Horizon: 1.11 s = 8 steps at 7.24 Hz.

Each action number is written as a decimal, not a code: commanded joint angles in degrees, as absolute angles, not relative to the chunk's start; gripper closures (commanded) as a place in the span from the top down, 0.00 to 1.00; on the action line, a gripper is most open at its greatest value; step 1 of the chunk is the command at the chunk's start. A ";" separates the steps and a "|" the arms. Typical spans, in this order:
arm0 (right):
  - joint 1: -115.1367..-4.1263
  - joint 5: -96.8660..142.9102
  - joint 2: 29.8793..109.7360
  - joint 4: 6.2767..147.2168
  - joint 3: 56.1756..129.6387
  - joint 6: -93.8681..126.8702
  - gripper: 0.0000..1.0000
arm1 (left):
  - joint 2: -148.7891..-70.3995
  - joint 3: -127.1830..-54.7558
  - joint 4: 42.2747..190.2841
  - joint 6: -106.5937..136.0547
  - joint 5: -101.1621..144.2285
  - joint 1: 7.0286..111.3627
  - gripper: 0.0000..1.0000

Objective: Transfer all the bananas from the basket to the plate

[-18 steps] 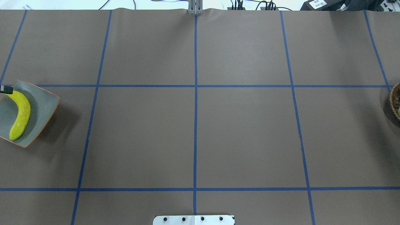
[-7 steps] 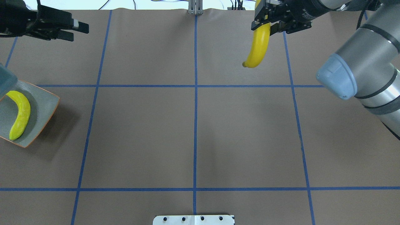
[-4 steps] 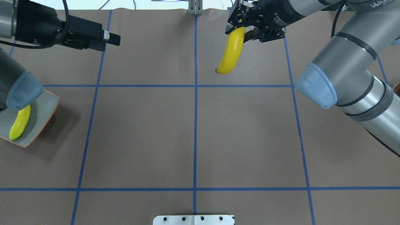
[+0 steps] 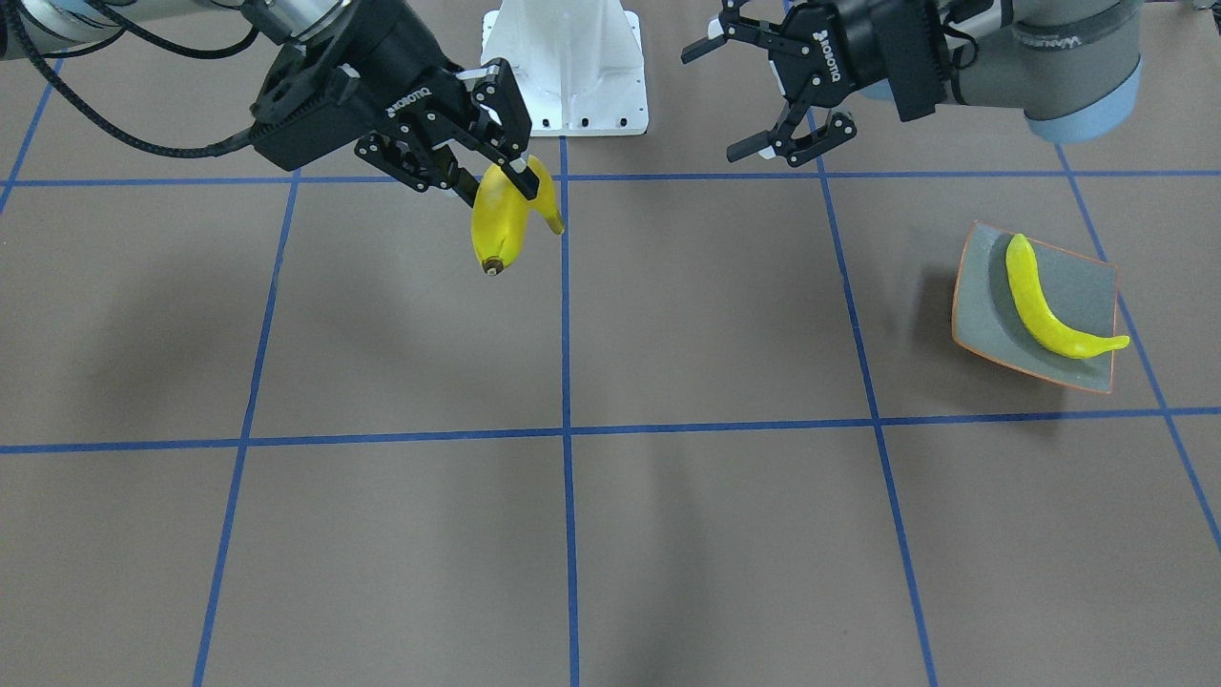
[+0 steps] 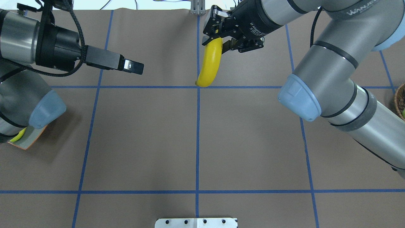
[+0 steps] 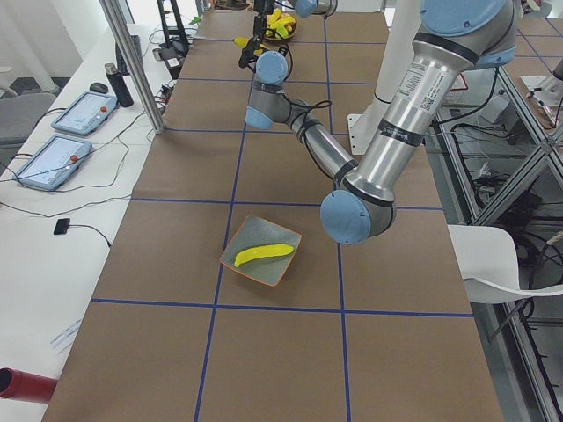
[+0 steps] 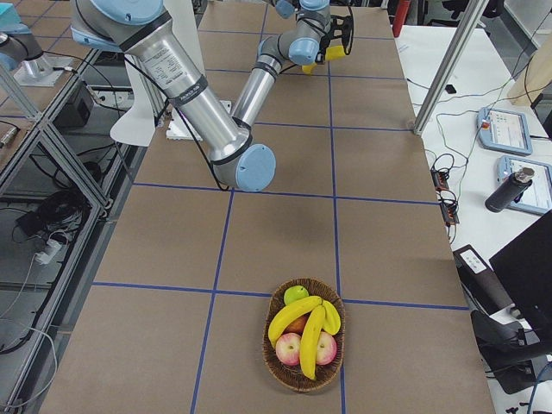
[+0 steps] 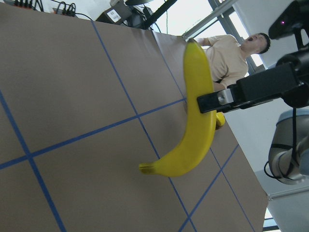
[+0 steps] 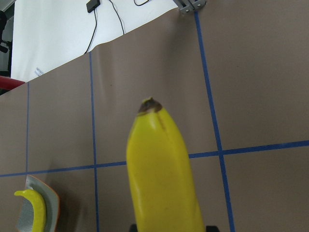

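My right gripper (image 5: 215,39) is shut on the upper end of a yellow banana (image 5: 210,63), which hangs above the table near the far centre line. It shows from the front as well (image 4: 501,215), held by that gripper (image 4: 496,176). My left gripper (image 4: 713,103) is open and empty, level with the banana and a short way to its side; overhead it (image 5: 134,67) points at the banana. The grey-green plate (image 4: 1078,286) holds one banana (image 4: 1045,301). Overhead, my left elbow hides most of the plate (image 5: 27,142). The basket (image 7: 269,362) holds more bananas (image 7: 310,341).
The basket also holds a green apple (image 7: 296,295) and red apples (image 7: 287,348); overhead only its rim (image 5: 400,101) shows at the right edge. The white robot base (image 4: 563,67) stands behind both grippers. An operator (image 8: 236,53) sits beyond the table.
My right gripper has carried the banana left to the centre line and higher. My left gripper has moved right toward it. My left elbow now covers most of the plate overhead.
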State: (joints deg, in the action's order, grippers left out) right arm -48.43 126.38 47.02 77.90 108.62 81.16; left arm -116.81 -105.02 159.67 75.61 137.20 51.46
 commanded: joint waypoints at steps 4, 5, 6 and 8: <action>-44.47 126.47 43.59 80.68 109.51 81.74 0.00 | -119.18 -104.68 161.98 75.41 129.83 44.05 1.00; -44.30 126.47 43.59 80.60 109.69 81.74 0.00 | -119.53 -104.42 161.90 75.24 129.81 43.77 1.00; -44.30 126.47 43.59 80.60 110.04 81.65 0.00 | -119.53 -104.24 161.89 75.06 129.81 43.68 1.00; -43.95 126.56 43.68 80.60 111.00 81.65 0.00 | -119.71 -104.06 161.98 75.06 128.24 42.98 1.00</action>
